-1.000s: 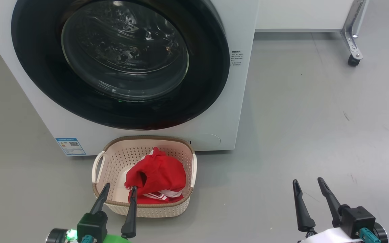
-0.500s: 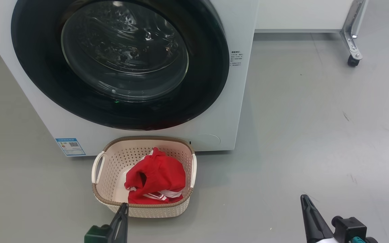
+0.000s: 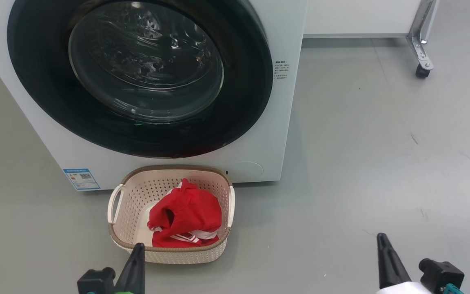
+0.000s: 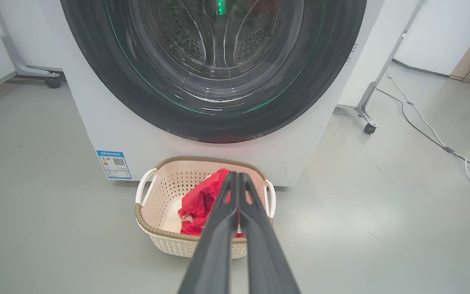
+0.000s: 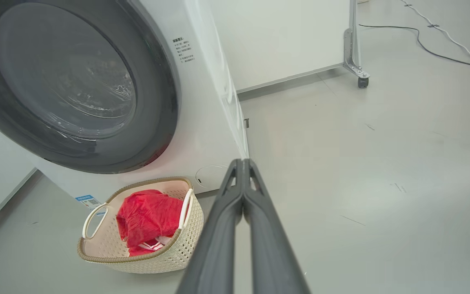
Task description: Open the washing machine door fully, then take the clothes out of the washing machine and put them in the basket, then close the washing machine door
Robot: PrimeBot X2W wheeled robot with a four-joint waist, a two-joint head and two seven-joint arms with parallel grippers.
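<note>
Head view, nearest first: the left gripper (image 3: 138,247) rises from the bottom edge just on the near side of the basket (image 3: 145,192), its two dark fingers pressed together with nothing between them. Its tip overlaps the basket's near wall in that view, and I cannot tell whether they touch. The right gripper (image 3: 380,239) stands well to the right of the basket over bare grey floor (image 3: 361,163), its fingers likewise pressed together and empty; the right wrist view shows them meeting along their length. The basket sits upright on the floor. The clothes (image 3: 190,210), a bright red bundle with white stripes showing at the near edge, lie inside it toward its right side, with cream bottom bare on the left. Directly behind the basket, its far rim close to the base, stands the washing machine (image 3: 276,134). A small blue label (image 3: 81,179) sits behind the basket's left handle, and a faint round cover (image 3: 249,168) behind its right corner. Above the basket, the washing machine door (image 3: 239,102) lies shut against the white front, and the perforated drum shows through its glass window (image 3: 145,65). Far right of the basket and beyond the machine, a metal leg on a castor (image 3: 420,61) stands by a white panel.
</note>
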